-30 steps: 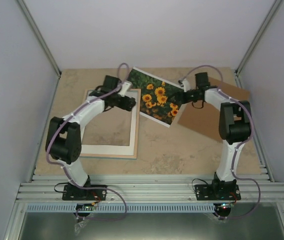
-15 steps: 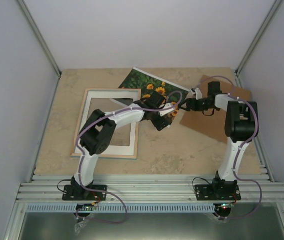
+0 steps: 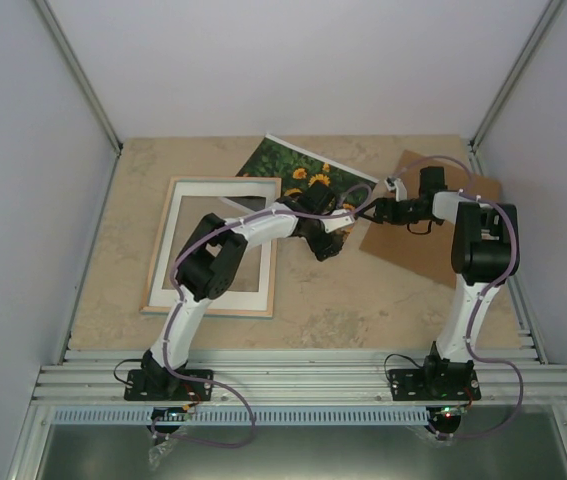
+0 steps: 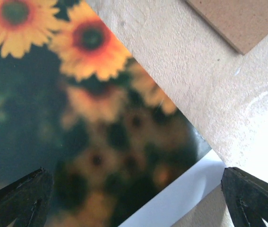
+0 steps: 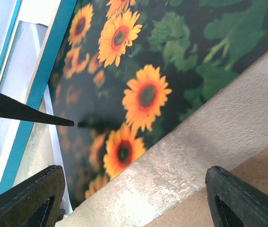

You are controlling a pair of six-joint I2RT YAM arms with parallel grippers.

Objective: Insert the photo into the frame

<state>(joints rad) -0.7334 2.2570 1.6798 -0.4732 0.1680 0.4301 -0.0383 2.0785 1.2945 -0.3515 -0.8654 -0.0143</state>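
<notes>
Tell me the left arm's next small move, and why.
Probably lower the left gripper onto the photo at its white-edged corner and close there. The gripper is wide open, holds nothing and hovers right over that corner, while the photo lies on the table, not yet inside the frame.

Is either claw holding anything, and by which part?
Nothing is held: left claw and right claw both stand open at the edge of the photo.
</notes>
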